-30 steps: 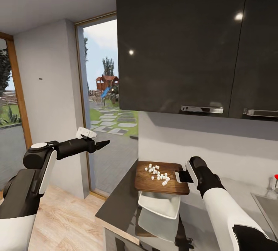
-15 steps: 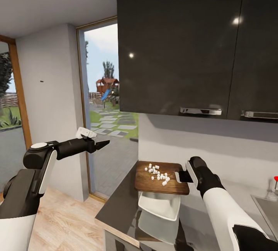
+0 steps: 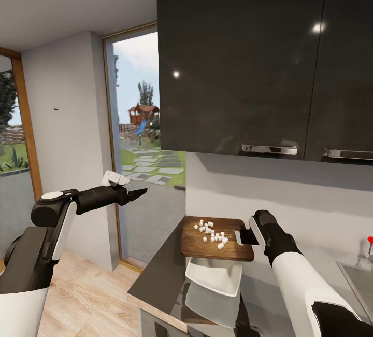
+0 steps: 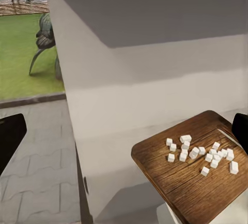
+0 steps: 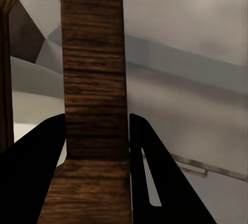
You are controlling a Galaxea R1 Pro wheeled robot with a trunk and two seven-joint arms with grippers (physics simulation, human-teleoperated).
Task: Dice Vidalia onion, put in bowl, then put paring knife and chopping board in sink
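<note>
Right end effector is clamped on the handle edge of the chopping board, held above the bowl; rigid wood, diced onion loose, likely to slide when tilted.

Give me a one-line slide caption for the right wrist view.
Right gripper fingers clamped on the chopping board beside its slot handle, the white bowl showing through the slot.
</note>
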